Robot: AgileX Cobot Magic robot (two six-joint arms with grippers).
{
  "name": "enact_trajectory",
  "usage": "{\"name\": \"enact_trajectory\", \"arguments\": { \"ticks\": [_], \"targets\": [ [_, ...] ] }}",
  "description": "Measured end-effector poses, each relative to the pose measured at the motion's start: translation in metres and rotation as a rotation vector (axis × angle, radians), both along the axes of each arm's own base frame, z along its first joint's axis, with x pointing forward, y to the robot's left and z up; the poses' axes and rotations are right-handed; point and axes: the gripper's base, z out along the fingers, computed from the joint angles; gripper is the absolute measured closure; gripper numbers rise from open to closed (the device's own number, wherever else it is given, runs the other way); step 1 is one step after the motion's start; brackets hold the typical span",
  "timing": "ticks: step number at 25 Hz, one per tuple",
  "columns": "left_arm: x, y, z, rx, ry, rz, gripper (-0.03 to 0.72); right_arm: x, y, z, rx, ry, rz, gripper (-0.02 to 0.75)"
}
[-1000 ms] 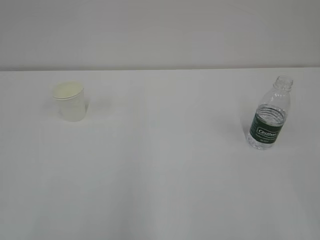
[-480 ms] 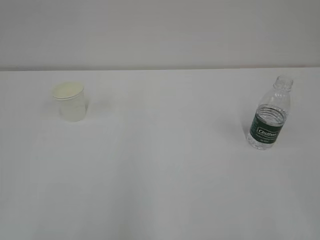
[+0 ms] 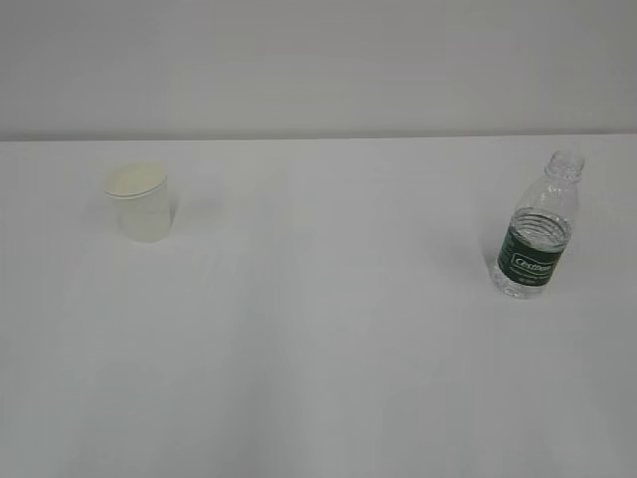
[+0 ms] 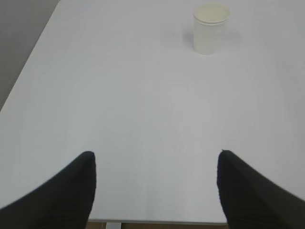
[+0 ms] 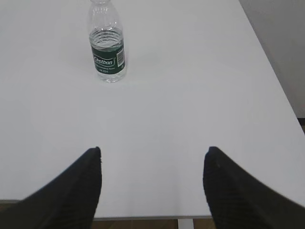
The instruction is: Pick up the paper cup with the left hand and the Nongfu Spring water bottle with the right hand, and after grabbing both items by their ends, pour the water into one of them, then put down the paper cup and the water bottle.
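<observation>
You're still at the reach: both sets of fingers spread wide, empty. Small white paper cup (image 4: 211,28) at 11 o'clock, clear green-labelled plastic bottle (image 5: 107,45) at 1 on the white bench (image 3: 328,329). Close in next.

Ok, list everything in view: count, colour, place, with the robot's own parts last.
paper cup: one, white with cream inside, upright on the table's left side.
Nongfu Spring water bottle: one, clear with a dark green label, uncapped, upright on the right side.
water: clear, inside the bottle.
table: one, white, under both things.
wall: pale grey, behind the table.
left hand: one, black, open, at the table's near edge, short of the cup.
right hand: one, black, open, short of the bottle.
</observation>
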Motion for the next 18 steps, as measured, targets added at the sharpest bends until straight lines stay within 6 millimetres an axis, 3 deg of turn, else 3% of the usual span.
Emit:
{"name": "enact_trajectory", "arguments": {
  "ticks": [13,18],
  "targets": [
    [0.0000,0.0000,0.0000,0.000,0.000,0.000,0.129,0.0003,0.0004,0.0012,0.001,-0.011,0.005,0.235],
    [0.0003,0.0000,0.0000,0.000,0.002,0.000,0.123,-0.0005,0.0032,0.0057,0.004,-0.036,0.040,0.147]
  ]
}}
